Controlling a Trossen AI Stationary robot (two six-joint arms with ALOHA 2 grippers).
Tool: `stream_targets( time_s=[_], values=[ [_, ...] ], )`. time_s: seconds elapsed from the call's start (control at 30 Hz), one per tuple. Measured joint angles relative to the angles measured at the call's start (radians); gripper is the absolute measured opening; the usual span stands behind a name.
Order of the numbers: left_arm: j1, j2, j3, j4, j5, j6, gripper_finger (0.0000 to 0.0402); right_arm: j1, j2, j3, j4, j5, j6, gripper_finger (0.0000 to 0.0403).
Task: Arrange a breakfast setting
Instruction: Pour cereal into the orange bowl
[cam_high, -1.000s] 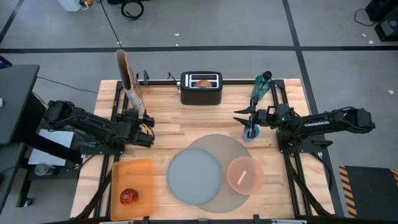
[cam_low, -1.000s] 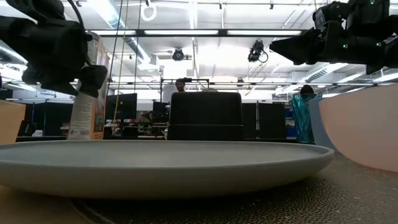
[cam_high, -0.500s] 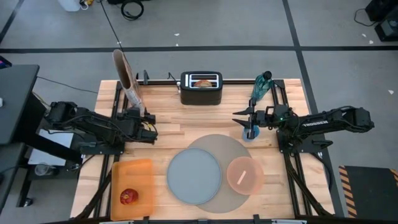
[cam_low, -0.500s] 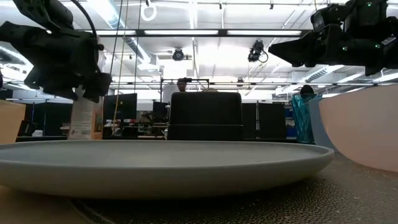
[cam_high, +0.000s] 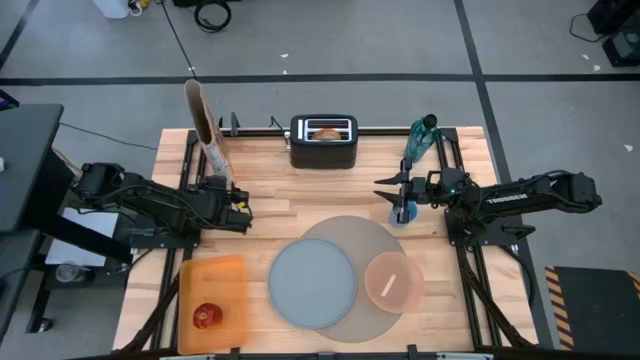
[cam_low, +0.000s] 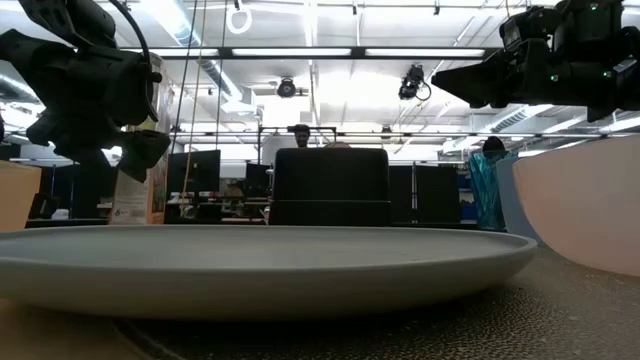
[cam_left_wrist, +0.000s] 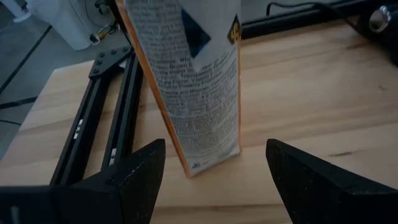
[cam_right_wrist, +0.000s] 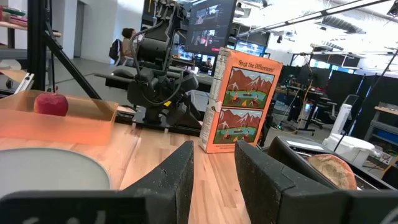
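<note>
- The left gripper (cam_high: 246, 208) is hovering with fingers (cam_left_wrist: 130, 177) spread wide and holding nothing; in its wrist view the box (cam_left_wrist: 186, 81) is standing just ahead of the gap between them, untouched.
- The box (cam_high: 205, 125) is standing upright near the table's far left edge.
- The right gripper (cam_high: 380, 187) is hanging above the table's right side with its fingers (cam_right_wrist: 168, 177) parted by a narrow gap, gripping nothing.
- The mat (cam_high: 345, 232) is lying at the front centre, bearing the plate (cam_high: 312, 283) and, beside it on the right, the bowl (cam_high: 392, 279).
- The apple (cam_high: 206, 317) is resting in the tray (cam_high: 225, 275) at the front left.
- The bagel (cam_high: 326, 131) is sitting in the toaster (cam_high: 323, 150) at the far centre.
</note>
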Motion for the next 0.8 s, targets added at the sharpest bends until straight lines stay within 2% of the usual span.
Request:
stream_targets(
  time_s=[0.13, 0.3, 0.5, 0.7, 0.8],
  values=[
    [0.0, 0.0, 0.0, 0.002, 0.006, 0.0, 0.0288, 0.0, 0.0, 0.0, 0.0, 0.0, 0.0, 0.0124],
    [-0.001, 0.0, 0.0, 0.001, 0.102, -0.008, 0.0276, 0.0, 0.0, 0.0, -0.001, 0.001, -0.001, 0.0124],
    [-0.021, 0.0, 0.0, 0.0, 0.094, -0.035, 0.0275, 0.0, 0.0, 0.0, 0.0, 0.002, -0.005, 0.0124],
    [0.023, 0.0, 0.0, 0.006, 0.075, -0.04, 0.0305, 0.0, 0.009, -0.001, -0.006, -0.002, -0.004, 0.0124],
    [0.042, 0.0, 0.0, 0.07, 0.054, -0.026, 0.0314, 0.0, 0.034, -0.001, 0.003, -0.002, -0.005, 0.0124]
  ],
)
